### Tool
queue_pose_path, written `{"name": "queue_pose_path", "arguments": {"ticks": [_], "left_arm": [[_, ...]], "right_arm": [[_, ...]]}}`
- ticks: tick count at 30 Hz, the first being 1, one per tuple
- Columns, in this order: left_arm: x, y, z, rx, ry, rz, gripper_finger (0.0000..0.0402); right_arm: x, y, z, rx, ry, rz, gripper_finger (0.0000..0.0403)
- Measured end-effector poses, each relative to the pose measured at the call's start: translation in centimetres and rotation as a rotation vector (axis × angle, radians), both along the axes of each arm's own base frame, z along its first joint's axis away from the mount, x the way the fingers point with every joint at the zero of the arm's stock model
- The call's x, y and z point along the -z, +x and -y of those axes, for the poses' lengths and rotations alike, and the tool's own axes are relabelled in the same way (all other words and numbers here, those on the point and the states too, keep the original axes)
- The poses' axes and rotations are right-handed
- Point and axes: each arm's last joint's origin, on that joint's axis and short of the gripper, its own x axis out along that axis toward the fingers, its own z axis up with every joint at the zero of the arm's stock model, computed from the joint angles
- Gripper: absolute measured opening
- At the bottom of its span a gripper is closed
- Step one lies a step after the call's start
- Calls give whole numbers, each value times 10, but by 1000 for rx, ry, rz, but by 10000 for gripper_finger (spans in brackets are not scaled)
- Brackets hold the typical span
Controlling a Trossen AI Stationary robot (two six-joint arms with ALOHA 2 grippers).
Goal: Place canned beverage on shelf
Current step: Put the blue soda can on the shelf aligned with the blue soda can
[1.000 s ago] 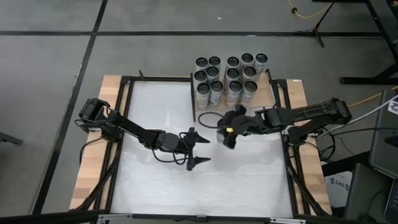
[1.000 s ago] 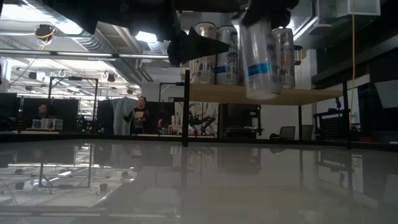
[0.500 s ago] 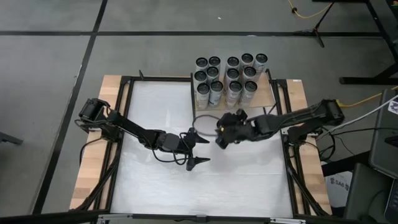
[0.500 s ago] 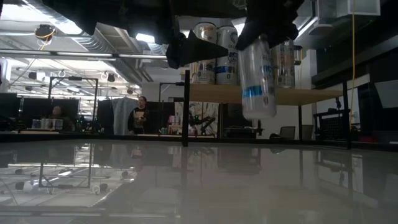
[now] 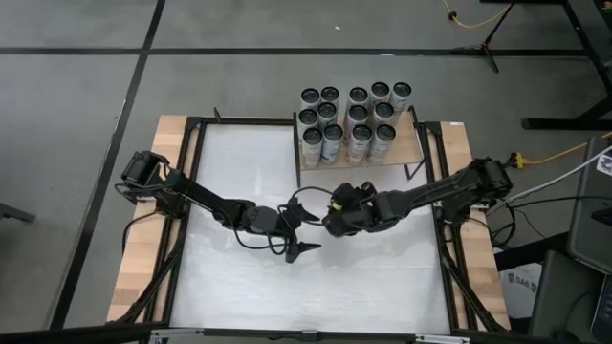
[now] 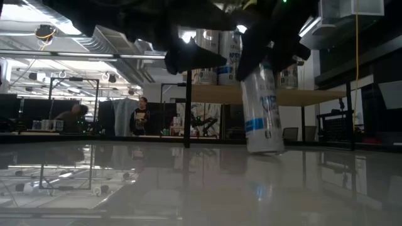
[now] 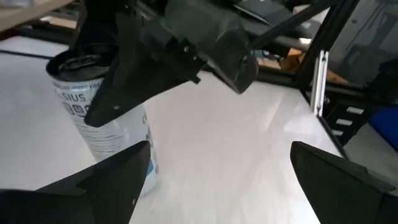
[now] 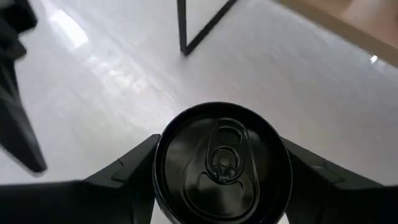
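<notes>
Gripping can upright on table: right end effector, body half-hidden; left end effector agape.

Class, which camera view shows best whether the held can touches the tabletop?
The low view: the can in the right claw seems to meet the tabletop there. The high view hides it under the claw; the wrist views show only its top and side.
</notes>
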Motion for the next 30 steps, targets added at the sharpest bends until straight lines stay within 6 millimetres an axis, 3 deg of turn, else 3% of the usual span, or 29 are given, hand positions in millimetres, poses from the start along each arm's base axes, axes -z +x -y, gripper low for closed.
{"name": "queue_pose_path", "arguments": {"ticks": [7, 24, 30], "left_arm": [[5, -2, 2, 7, 13, -51, 382], [5, -2, 2, 7, 16, -53, 382], [5, -2, 2, 7, 15, -53, 382]], "right_arm": [[10, 6, -1, 35, -28, -4, 248], [12, 7, -1, 17, -26, -10, 248], [12, 7, -1, 17, -24, -11, 284]]}}
